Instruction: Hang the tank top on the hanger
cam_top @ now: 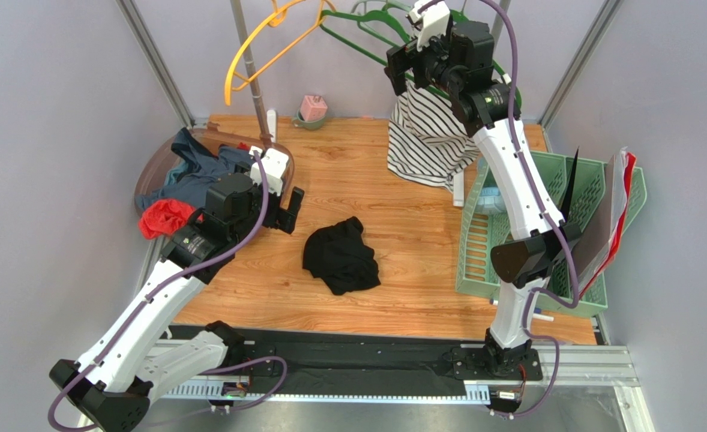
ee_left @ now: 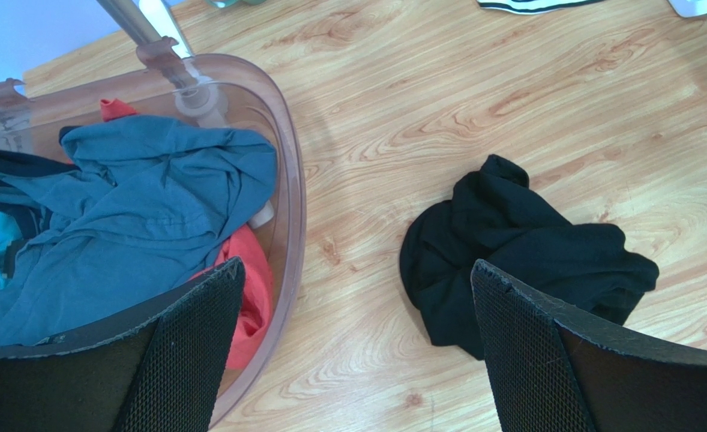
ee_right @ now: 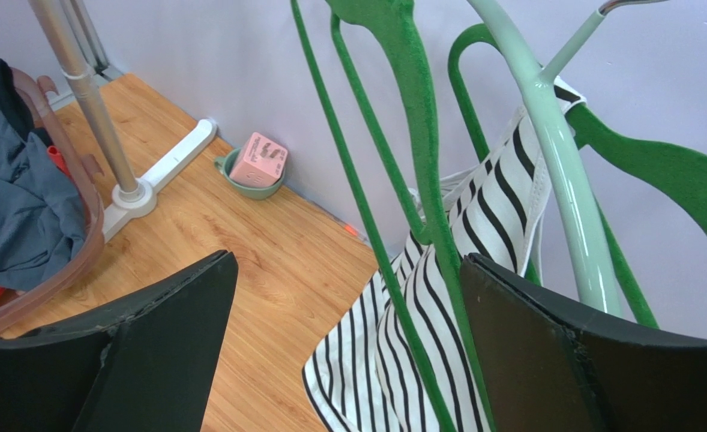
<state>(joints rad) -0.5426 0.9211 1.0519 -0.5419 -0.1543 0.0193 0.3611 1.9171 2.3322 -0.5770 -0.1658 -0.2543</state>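
The tank top (cam_top: 341,256) is lying crumpled on the counter (cam_top: 375,171) near the left tool (ee_left: 355,279), which is hanging released. The right tool (ee_right: 348,265), likewise released and grasping nothing, is hovering at the hanger (ee_right: 417,117).

Top external camera: mounted high at the near side, looking steeply down over the whole desk (cam_top: 357,162). Left wrist camera: faces down, close over the tank top (ee_left: 510,243) and basket (ee_left: 292,180). Right wrist camera: raised, faces the rear wall (ee_right: 240,54), close to the hanger (ee_right: 425,144) and striped top (ee_right: 483,225). The top view also covers these.
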